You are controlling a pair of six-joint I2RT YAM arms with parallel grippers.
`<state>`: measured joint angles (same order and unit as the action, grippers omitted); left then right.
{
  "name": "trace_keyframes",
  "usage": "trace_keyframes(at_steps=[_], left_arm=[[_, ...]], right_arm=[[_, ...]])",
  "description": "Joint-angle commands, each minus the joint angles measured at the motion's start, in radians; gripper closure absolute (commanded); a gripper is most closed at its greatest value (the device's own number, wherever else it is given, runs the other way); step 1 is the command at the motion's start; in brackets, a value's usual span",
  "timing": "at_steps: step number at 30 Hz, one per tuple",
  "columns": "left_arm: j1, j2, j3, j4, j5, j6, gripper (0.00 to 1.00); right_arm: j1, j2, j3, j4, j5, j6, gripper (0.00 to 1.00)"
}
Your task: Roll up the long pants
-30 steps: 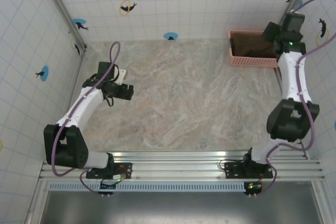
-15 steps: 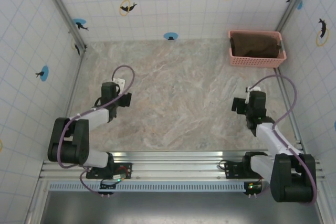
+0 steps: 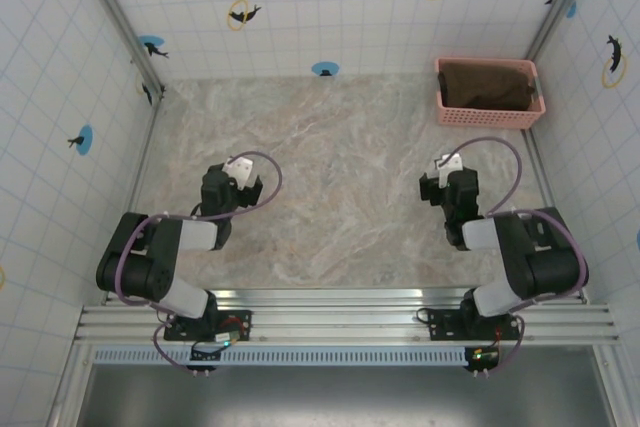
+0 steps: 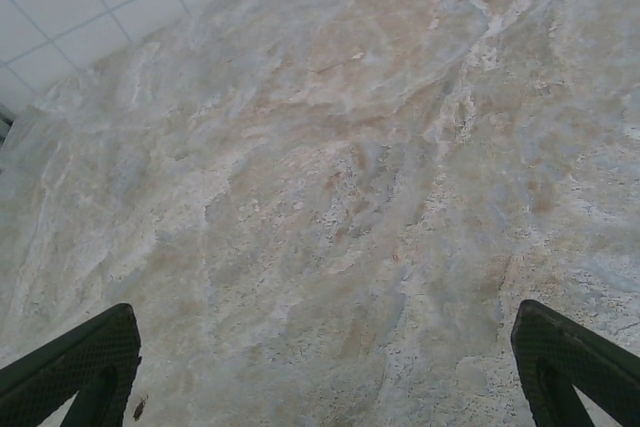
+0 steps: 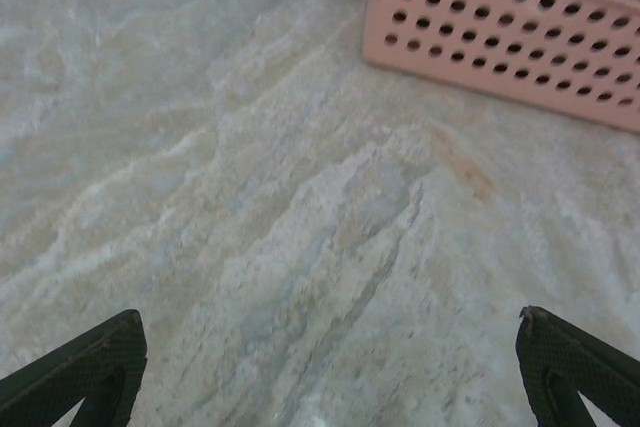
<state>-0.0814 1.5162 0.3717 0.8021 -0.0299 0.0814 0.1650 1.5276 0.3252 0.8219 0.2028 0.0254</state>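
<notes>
Top external view: the long pants [image 3: 488,84] sit as a dark brown bundle inside a pink basket [image 3: 490,119], well ahead of the right pincer [image 3: 446,175] and slightly to its right, far across the worktop [image 3: 340,147] from the left pincer [image 3: 238,173]. Both pincers are spread wide, hold nothing, and sit folded back near their bases. Whether the cloth is rolled cannot be told. If rolling is yet to start, the next move likely calls for the right pincer to reach ahead into the basket and lift the cloth out onto the worktop.
</notes>
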Motion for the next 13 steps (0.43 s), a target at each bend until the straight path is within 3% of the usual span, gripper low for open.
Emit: trace_keyframes(at_steps=[1,2,5,7,13], left_arm=[[0.027,-0.004,0.035,0.012,0.037,-0.002,0.03],[0.028,0.001,0.033,0.025,0.032,-0.003,0.02],[0.027,-0.002,0.033,0.019,0.034,-0.002,0.02],[0.028,0.001,0.034,0.017,0.038,-0.004,0.02],[0.028,-0.001,0.036,0.016,0.036,-0.003,0.03]], right_arm=[[-0.01,-0.017,0.003,0.134,-0.002,-0.025,0.02],[-0.009,0.016,0.0,0.196,-0.008,-0.032,0.02],[-0.01,-0.022,0.044,0.049,-0.001,-0.027,0.02],[-0.003,-0.004,0.057,0.055,0.045,-0.023,0.02],[-0.01,-0.007,0.073,0.015,0.031,-0.014,0.02]])
